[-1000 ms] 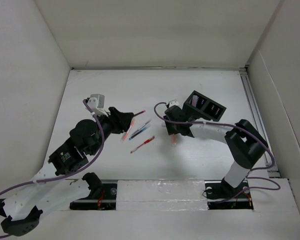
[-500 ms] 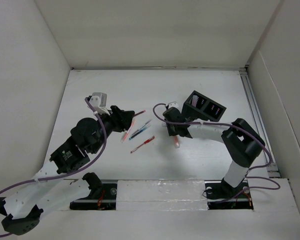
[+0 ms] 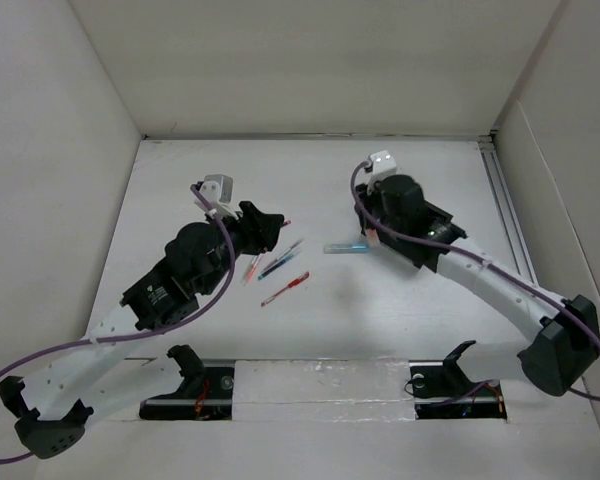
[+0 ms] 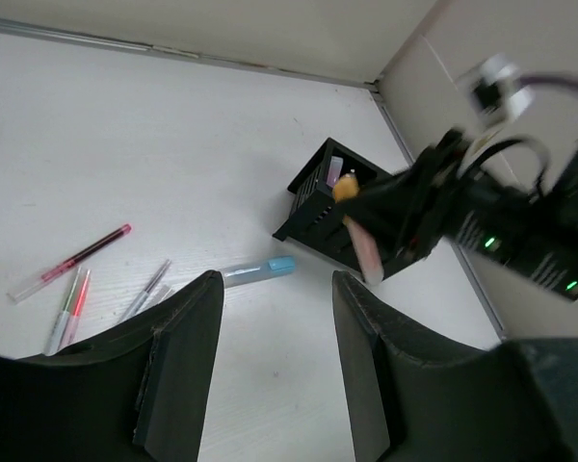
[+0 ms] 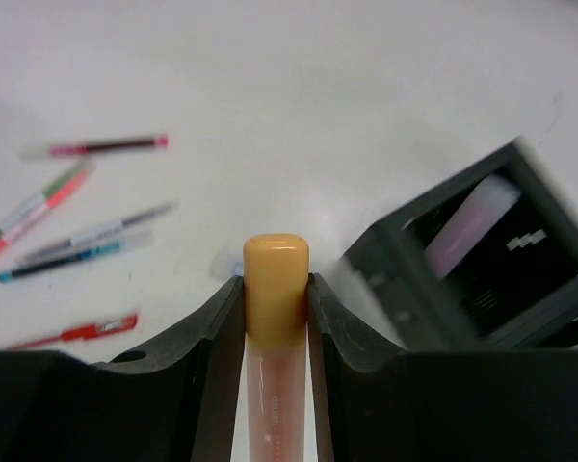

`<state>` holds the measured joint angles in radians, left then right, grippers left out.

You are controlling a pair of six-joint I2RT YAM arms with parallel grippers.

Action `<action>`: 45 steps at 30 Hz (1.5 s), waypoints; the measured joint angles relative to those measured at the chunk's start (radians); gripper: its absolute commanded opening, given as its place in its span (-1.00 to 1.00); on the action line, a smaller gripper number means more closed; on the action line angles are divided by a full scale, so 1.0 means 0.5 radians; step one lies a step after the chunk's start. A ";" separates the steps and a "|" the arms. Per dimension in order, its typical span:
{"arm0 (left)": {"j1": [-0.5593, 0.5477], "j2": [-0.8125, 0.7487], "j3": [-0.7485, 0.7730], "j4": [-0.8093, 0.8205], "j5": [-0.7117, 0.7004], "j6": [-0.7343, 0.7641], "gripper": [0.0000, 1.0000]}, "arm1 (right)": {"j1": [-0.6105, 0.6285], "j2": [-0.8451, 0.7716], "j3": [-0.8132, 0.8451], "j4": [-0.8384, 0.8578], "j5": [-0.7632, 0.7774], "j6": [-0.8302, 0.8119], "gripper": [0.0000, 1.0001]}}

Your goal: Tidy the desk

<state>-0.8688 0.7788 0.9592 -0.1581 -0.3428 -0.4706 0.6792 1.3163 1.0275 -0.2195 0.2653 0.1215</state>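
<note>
**Orange-Capped Marker Held Over the Desk**

An orange-capped marker [image 5: 275, 258] was squeezed tight between the fingers of the right gripper [image 5: 275, 294]. It was held up over the big white desk [image 3: 210, 170], near the black organizer box [image 5: 482, 260]. The left gripper [image 4: 275, 300] was partly open with nothing in it. A blue-capped pen [image 3: 345, 248] was laid flat between the two grippers. More loose pens [image 3: 270, 265] were spread near the middle of the desk, well apart from the side walls [image 3: 60, 150] and the near edge.

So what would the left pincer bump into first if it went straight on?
Probably the right gripper, ahead of the open left pincer, though depth is unclear.
</note>
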 measured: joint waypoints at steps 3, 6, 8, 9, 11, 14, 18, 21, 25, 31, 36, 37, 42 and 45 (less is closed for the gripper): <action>0.000 0.059 0.002 0.029 0.025 -0.034 -0.11 | -0.246 -0.067 0.164 0.100 -0.122 -0.248 -0.90; 0.000 0.083 0.002 0.053 0.034 -0.057 -0.11 | -0.504 -0.069 0.216 0.274 -0.303 -0.427 -0.91; 0.000 0.098 0.009 0.063 0.032 -0.064 -0.12 | -0.652 -0.030 0.215 0.394 -0.465 -0.496 -0.91; 0.000 0.108 0.014 0.070 0.031 -0.065 -0.12 | -0.718 0.005 0.212 0.463 -0.554 -0.521 -0.91; 0.000 0.143 0.029 0.085 0.027 -0.065 -0.12 | -0.823 0.097 0.196 0.607 -0.726 -0.552 -0.96; 0.000 0.204 0.043 0.095 0.026 -0.065 -0.12 | -0.912 0.245 0.157 0.793 -0.948 -0.558 -1.00; 0.000 0.256 0.045 0.097 0.025 -0.072 -0.12 | -0.943 0.344 0.024 0.999 -1.125 -0.528 -0.92; 0.000 0.267 0.046 0.096 0.026 -0.072 -0.12 | -0.965 0.343 -0.095 1.126 -1.196 -0.484 -0.91; 0.000 0.269 0.046 0.095 0.025 -0.075 -0.12 | -1.018 0.343 -0.195 1.291 -1.238 -0.420 -0.75; 0.000 0.285 0.047 0.090 0.029 -0.073 -0.12 | -1.036 0.312 -0.378 1.415 -1.215 -0.375 -0.30; 0.000 0.314 0.062 0.082 0.038 -0.062 -0.12 | -1.035 0.312 -0.412 1.423 -1.196 -0.355 0.02; 0.000 0.314 0.062 0.082 0.039 -0.056 -0.12 | -1.035 0.311 -0.412 1.423 -1.194 -0.348 0.08; 0.000 0.320 0.065 0.085 0.057 -0.026 -0.12 | -1.028 0.197 -0.410 1.372 -1.147 -0.364 0.29; 0.000 0.330 0.065 0.085 0.073 -0.001 -0.07 | -0.998 0.070 -0.336 1.207 -1.080 -0.427 -0.29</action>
<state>-0.8688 0.9440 0.9916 -0.1154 -0.3061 -0.4709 0.1802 1.3514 0.8597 0.3840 -0.2745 -0.0921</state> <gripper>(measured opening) 0.452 0.503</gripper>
